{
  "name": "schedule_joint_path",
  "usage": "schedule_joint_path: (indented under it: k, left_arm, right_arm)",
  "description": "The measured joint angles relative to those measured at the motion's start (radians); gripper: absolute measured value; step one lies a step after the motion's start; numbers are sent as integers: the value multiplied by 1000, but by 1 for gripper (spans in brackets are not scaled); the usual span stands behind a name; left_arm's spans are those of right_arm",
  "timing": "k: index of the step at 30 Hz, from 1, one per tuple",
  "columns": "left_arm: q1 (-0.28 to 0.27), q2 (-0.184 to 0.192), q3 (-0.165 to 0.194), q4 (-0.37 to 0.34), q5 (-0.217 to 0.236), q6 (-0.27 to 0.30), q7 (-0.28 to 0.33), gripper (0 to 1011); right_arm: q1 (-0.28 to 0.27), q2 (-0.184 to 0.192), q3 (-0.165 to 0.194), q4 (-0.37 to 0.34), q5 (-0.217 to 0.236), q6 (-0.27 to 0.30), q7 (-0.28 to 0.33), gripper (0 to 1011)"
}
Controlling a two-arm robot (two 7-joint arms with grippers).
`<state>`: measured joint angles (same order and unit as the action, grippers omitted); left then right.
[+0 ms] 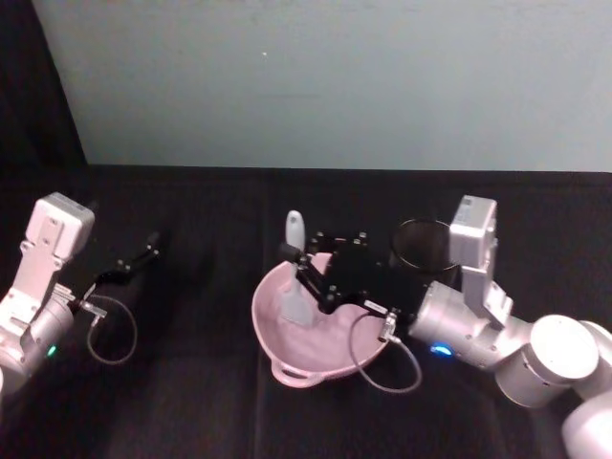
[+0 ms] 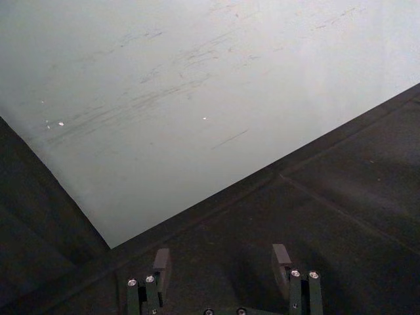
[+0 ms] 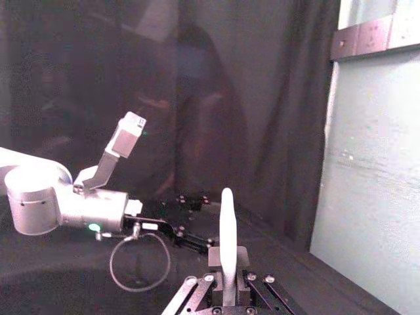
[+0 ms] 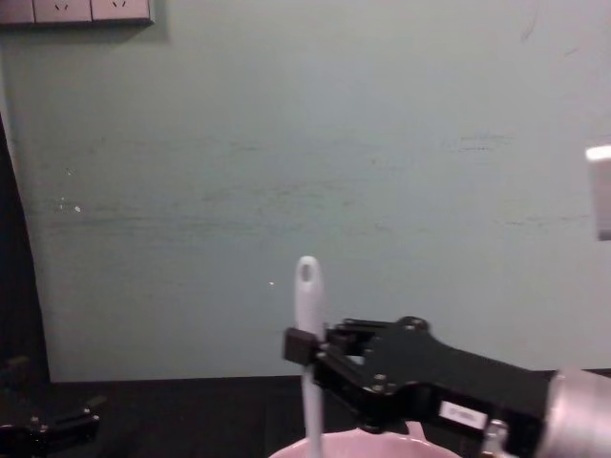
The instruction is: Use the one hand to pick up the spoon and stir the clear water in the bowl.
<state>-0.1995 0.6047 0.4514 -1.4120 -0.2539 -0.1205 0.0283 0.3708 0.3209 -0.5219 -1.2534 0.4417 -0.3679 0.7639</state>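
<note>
Black cloth covers your table (image 1: 191,402). On it the white spoon (image 1: 294,287) stands upright, head down in the pink bowl (image 1: 325,352). The right gripper (image 1: 299,261), reaching over the rim, pinches its handle. Your left gripper (image 1: 143,251) sits well apart, fingers spread.

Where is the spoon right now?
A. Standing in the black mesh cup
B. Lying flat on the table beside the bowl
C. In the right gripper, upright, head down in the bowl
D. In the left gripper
C: the right gripper is shut on the spoon, holding it upright with its broad head inside the bowl; the left gripper is open and empty, off to the left.
</note>
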Motion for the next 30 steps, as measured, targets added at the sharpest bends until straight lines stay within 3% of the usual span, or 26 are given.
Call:
schedule_joint_path:
  k: [9,15,22,30]
  left_arm:
    - [0,0,0,0,0,0,0,1005]
    - [0,0,0,0,0,0,0,1005]
    - [0,0,0,0,0,0,0,1005]
    - [0,0,0,0,0,0,0,1005]
  right_arm:
    - [87,-67,-21,140,-19,-46,5,118]
    - [122,-74,8,208,-33,-61,-29,118]
    - [91,-40,39,158,-31,-46,-48,118]
    - [10,12,52,32,-7,0,-46,118]
